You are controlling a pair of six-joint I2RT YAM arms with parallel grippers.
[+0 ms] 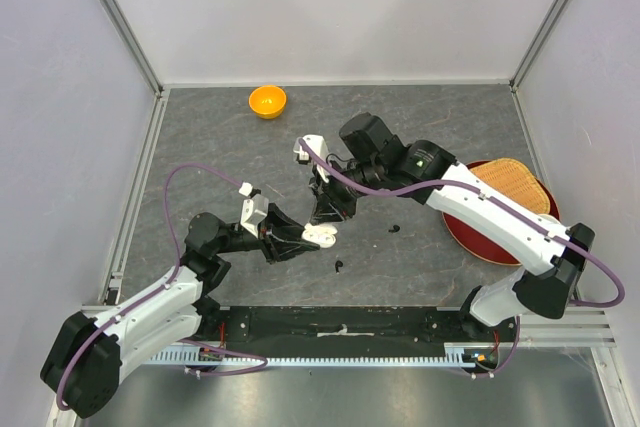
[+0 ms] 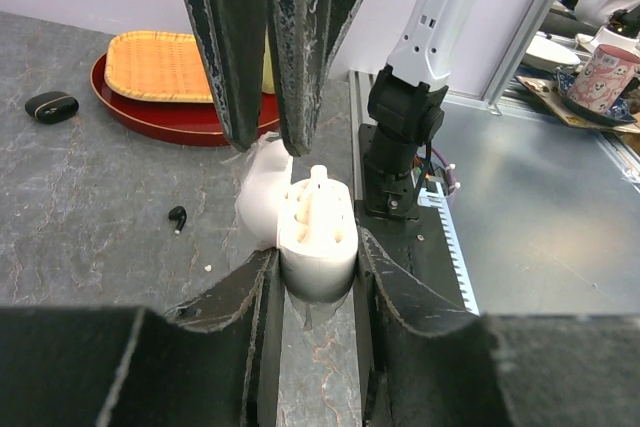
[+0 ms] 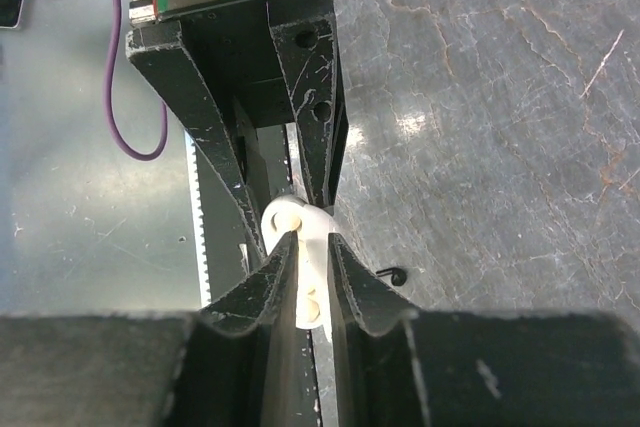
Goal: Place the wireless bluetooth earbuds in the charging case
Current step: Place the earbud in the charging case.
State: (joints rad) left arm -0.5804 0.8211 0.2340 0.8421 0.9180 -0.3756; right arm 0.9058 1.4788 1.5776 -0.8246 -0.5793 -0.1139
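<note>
**Left arm.** The left gripper (image 2: 316, 265) was clamped across the body of a small white plastic charging case (image 2: 318, 237). The case's lid was hinged open and its wells faced the other arm. In my judgement this served as a fixture, steadying the case for loading. At least one white roundish earbud (image 2: 318, 192) appeared seated in the wells.

**Right arm.** The right gripper (image 2: 272, 137) hung just over the open mouth of the white case, beside the lid. Its jaws stood a narrow slit apart. A white piece was seen between them, and whether they pinched or touched the bud could not be determined.

**Outstanding items.** A black comma-shaped earbud (image 2: 177, 217) lay loose on the grey stone-patterned table (image 2: 80, 247). It was well apart from a glossy black pebble-shaped case (image 2: 52, 106), which appeared closed near the red round tray (image 2: 140, 123).

**Assessment.** The white set looked near completion and the black set untouched. A careless withdrawal could drag the seated bud out.
</note>
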